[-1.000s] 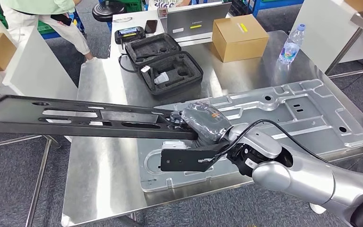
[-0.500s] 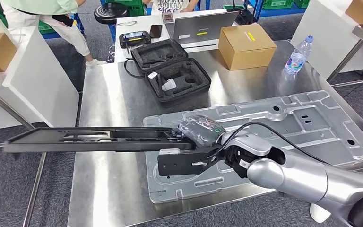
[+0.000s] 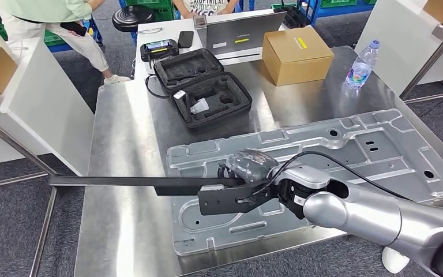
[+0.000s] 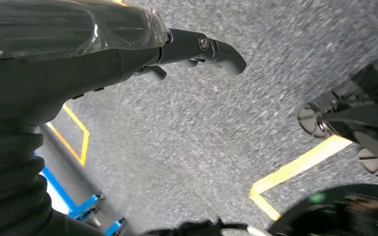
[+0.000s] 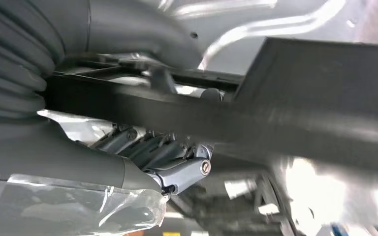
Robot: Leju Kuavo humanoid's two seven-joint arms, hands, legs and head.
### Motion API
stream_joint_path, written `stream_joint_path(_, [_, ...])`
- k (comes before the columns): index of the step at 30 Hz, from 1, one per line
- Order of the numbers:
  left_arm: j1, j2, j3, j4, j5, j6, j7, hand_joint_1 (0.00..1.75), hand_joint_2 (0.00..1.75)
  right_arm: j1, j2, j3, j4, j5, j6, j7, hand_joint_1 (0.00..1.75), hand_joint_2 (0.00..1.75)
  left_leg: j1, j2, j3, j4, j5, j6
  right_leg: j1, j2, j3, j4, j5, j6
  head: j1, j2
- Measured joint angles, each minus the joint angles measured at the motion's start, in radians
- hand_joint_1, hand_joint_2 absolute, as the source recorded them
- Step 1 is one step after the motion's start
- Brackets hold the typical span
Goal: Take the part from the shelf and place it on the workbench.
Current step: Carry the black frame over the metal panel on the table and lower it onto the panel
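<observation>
An open black foam case point(image 3: 203, 86), cardboard box point(image 3: 297, 54) and water bottle point(image 3: 360, 64).

The long part point(image 3: 144, 183) is black. The big plate point(image 3: 380, 144) under it is pale grey, on a shiny silver table point(image 3: 121, 115). At twelve o'clock sits a brown box point(image 3: 297, 53) with a yellow sticker. The open case point(image 3: 205, 86) is black. The floor point(image 4: 187, 147) is grey with yellow lines.

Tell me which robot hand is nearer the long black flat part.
Right. The right robot hand grips the long black flat part over the workbench; the left robot hand hangs above the floor.
</observation>
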Motion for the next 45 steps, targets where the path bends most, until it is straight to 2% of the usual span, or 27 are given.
stream_joint_path(1, [0.000,0.001,0.001,0.000,0.014,0.015,-0.012,0.00,0.00,-0.002,-0.005,0.004,0.000,-0.006,0.004,0.014,0.00,0.00,0.001,0.001,0.038,-0.082,0.036,0.000,-0.001,0.000,0.002,0.000,-0.001,0.003,0.000,0.000])
stream_joint_path(3, [0.000,0.002,0.006,0.000,0.053,0.050,-0.037,0.00,0.00,-0.010,-0.019,0.009,0.000,-0.022,0.014,0.046,0.00,0.00,-0.003,0.001,0.094,-0.197,0.077,0.004,-0.001,0.001,0.005,0.000,-0.004,0.013,0.000,0.000])
stream_joint_path(6, [0.005,0.005,0.025,0.000,0.100,0.088,-0.066,0.00,0.00,-0.016,-0.050,0.021,-0.003,-0.049,0.035,0.073,0.00,0.00,-0.009,-0.001,0.107,-0.221,0.082,0.022,-0.001,0.001,0.009,-0.005,-0.005,0.032,0.001,0.000])
stream_joint_path(8, [0.008,0.008,0.037,0.000,0.115,0.099,-0.075,0.00,0.00,-0.016,-0.070,0.025,-0.008,-0.063,0.037,0.075,0.00,0.00,-0.008,0.000,0.115,-0.228,0.086,0.037,-0.003,0.001,0.001,0.022,-0.025,0.040,0.002,0.000])
stream_joint_path(9, [0.009,0.010,0.043,0.000,0.119,0.103,-0.077,0.00,0.00,-0.017,-0.080,0.026,-0.010,-0.069,0.037,0.076,0.00,0.00,-0.007,0.000,0.119,-0.231,0.087,0.045,-0.002,0.000,-0.020,0.072,-0.053,0.041,0.003,0.000])
stream_joint_path(11, [0.010,0.012,0.053,0.000,0.123,0.111,-0.078,0.00,0.00,-0.015,-0.098,0.032,-0.011,-0.080,0.037,0.077,0.00,0.00,-0.012,0.001,0.123,-0.231,0.084,0.054,0.001,0.000,-0.089,0.218,-0.119,0.041,0.004,0.000])
stream_joint_path(12, [0.011,0.012,0.057,0.000,0.124,0.114,-0.079,0.00,0.00,-0.013,-0.105,0.037,-0.012,-0.084,0.038,0.077,0.00,0.00,-0.015,0.001,0.123,-0.230,0.083,0.056,0.003,0.000,-0.121,0.280,-0.139,0.040,0.004,0.000])
stream_joint_path(13, [0.012,0.012,0.060,0.000,0.124,0.116,-0.079,0.00,0.00,-0.011,-0.111,0.042,-0.012,-0.086,0.038,0.077,0.00,0.00,-0.018,0.001,0.124,-0.230,0.082,0.058,0.004,0.000,-0.136,0.304,-0.139,0.038,0.004,0.000])
stream_joint_path(14, [0.013,0.012,0.064,0.000,0.124,0.117,-0.080,0.00,0.00,-0.010,-0.117,0.046,-0.014,-0.087,0.038,0.078,0.00,0.00,-0.020,0.001,0.126,-0.230,0.081,0.059,0.005,0.000,-0.130,0.286,-0.120,0.036,0.004,0.000])
stream_joint_path(16, [0.013,0.012,0.071,0.000,0.124,0.121,-0.083,0.00,0.00,-0.011,-0.128,0.050,-0.018,-0.083,0.039,0.078,0.00,0.00,-0.023,0.000,0.132,-0.229,0.077,0.060,0.008,0.000,-0.065,0.152,-0.049,0.028,0.004,0.000])
stream_joint_path(18, [0.013,0.012,0.076,0.000,0.126,0.124,-0.089,0.00,0.00,-0.014,-0.139,0.050,-0.020,-0.071,0.041,0.078,0.00,0.00,-0.028,-0.002,0.134,-0.227,0.071,0.056,0.012,-0.001,-0.003,0.028,-0.007,0.021,0.004,0.000])
stream_joint_path(19, [0.013,0.012,0.079,0.000,0.128,0.124,-0.091,0.00,0.00,-0.015,-0.144,0.051,-0.021,-0.061,0.042,0.078,0.00,0.00,-0.030,-0.002,0.134,-0.226,0.069,0.053,0.014,-0.001,0.009,0.003,-0.004,0.018,0.004,0.000])
stream_joint_path(22, [0.015,0.016,0.086,0.000,0.133,0.125,-0.093,0.00,0.00,-0.015,-0.156,0.050,-0.031,-0.037,0.037,0.078,0.00,0.00,-0.029,-0.001,0.131,-0.220,0.061,0.042,0.013,-0.001,0.013,-0.008,-0.002,0.009,0.004,0.000])
stream_joint_path(24, [0.014,0.018,0.090,0.000,0.134,0.126,-0.094,0.00,0.00,-0.016,-0.160,0.049,-0.041,-0.030,0.032,0.078,0.00,0.00,-0.025,0.000,0.103,-0.157,0.021,0.028,0.006,-0.001,0.016,-0.012,0.000,0.001,0.003,0.000])
stream_joint_path(26, [0.014,0.019,0.094,0.000,0.134,0.129,-0.094,0.00,0.87,-0.015,-0.162,0.048,-0.049,-0.026,0.030,0.078,0.00,0.00,-0.014,0.001,0.038,-0.018,-0.044,0.013,0.004,-0.002,0.017,-0.013,-0.001,-0.002,0.002,0.000])
stream_joint_path(27, [0.015,0.020,0.095,0.000,0.134,0.131,-0.093,0.00,1.31,-0.013,-0.162,0.049,-0.052,-0.021,0.027,0.078,0.00,0.00,-0.008,0.001,0.006,0.048,-0.066,0.007,0.003,-0.002,0.016,-0.012,-0.001,-0.002,0.002,0.000])
stream_joint_path(28, [0.016,0.021,0.096,0.000,0.134,0.134,-0.092,0.00,1.75,-0.012,-0.162,0.049,-0.057,-0.016,0.020,0.078,0.00,0.00,-0.003,0.001,-0.015,0.085,-0.071,0.001,0.001,-0.002,0.017,-0.012,-0.001,-0.001,0.002,0.000])
stream_joint_path(29, [0.016,0.020,0.097,0.000,0.134,0.138,-0.091,0.00,1.75,-0.010,-0.161,0.049,-0.062,-0.008,0.011,0.077,0.00,0.00,0.001,0.001,-0.018,0.083,-0.058,-0.004,-0.001,-0.002,0.017,-0.012,-0.002,0.000,0.002,0.000])
stream_joint_path(30, [0.016,0.020,0.098,0.000,0.134,0.143,-0.090,0.00,1.75,-0.009,-0.159,0.048,-0.068,0.002,-0.002,0.076,0.00,0.00,0.006,0.002,0.000,0.038,-0.027,-0.009,-0.004,-0.002,0.019,-0.011,-0.002,0.002,0.002,0.000])
stream_joint_path(32, [0.014,0.020,0.100,0.000,0.133,0.153,-0.091,0.00,1.75,-0.009,-0.150,0.042,-0.083,0.026,-0.028,0.068,0.00,0.00,0.012,0.004,0.069,-0.115,0.045,-0.018,-0.008,-0.002,0.023,-0.011,-0.004,0.011,0.001,0.000])
stream_joint_path(34, [0.013,0.020,0.102,0.000,0.132,0.162,-0.092,0.00,1.75,-0.010,-0.137,0.031,-0.098,0.052,-0.048,0.054,0.00,0.00,0.011,0.002,0.110,-0.211,0.078,-0.013,-0.007,0.000,0.023,-0.011,-0.004,0.025,0.001,0.000])
stream_joint_path(37, [0.013,0.020,0.102,0.000,0.129,0.167,-0.093,0.00,1.75,-0.014,-0.108,0.020,-0.118,0.098,-0.060,0.022,0.00,0.00,0.004,-0.001,0.113,-0.224,0.084,0.010,-0.010,0.001,0.022,-0.015,-0.002,0.043,0.002,0.000])
stream_joint_path(39, [0.011,0.020,0.103,0.000,0.130,0.168,-0.095,0.00,1.75,-0.020,-0.085,0.014,-0.132,0.132,-0.070,0.002,0.00,0.00,0.005,0.000,0.116,-0.230,0.092,0.027,-0.012,-0.001,0.006,0.028,-0.036,0.048,0.003,0.000])
stream_joint_path(42, [0.011,0.020,0.103,0.000,0.133,0.168,-0.099,0.00,1.75,-0.029,-0.047,0.007,-0.148,0.172,-0.088,-0.018,0.00,0.00,0.002,0.000,0.115,-0.232,0.097,0.038,-0.007,-0.002,-0.079,0.236,-0.144,0.044,0.004,0.000])
stream_joint_path(43, [0.012,0.019,0.103,0.000,0.134,0.168,-0.099,0.00,1.75,-0.029,-0.035,0.006,-0.151,0.183,-0.093,-0.024,0.00,0.00,-0.001,0.000,0.114,-0.232,0.098,0.040,-0.004,-0.002,-0.099,0.286,-0.161,0.043,0.004,0.000])
stream_joint_path(44, [0.012,0.018,0.103,0.000,0.134,0.168,-0.099,0.00,1.75,-0.030,-0.024,0.005,-0.155,0.194,-0.097,-0.032,0.00,0.00,-0.003,0.000,0.113,-0.231,0.099,0.040,-0.002,-0.002,-0.100,0.296,-0.157,0.040,0.004,0.000])
stream_joint_path(45, [0.013,0.017,0.103,0.000,0.133,0.168,-0.100,0.00,1.75,-0.031,-0.011,0.003,-0.158,0.204,-0.099,-0.040,0.00,0.00,-0.005,-0.001,0.113,-0.230,0.099,0.041,-0.001,-0.002,-0.080,0.263,-0.135,0.037,0.004,0.000])
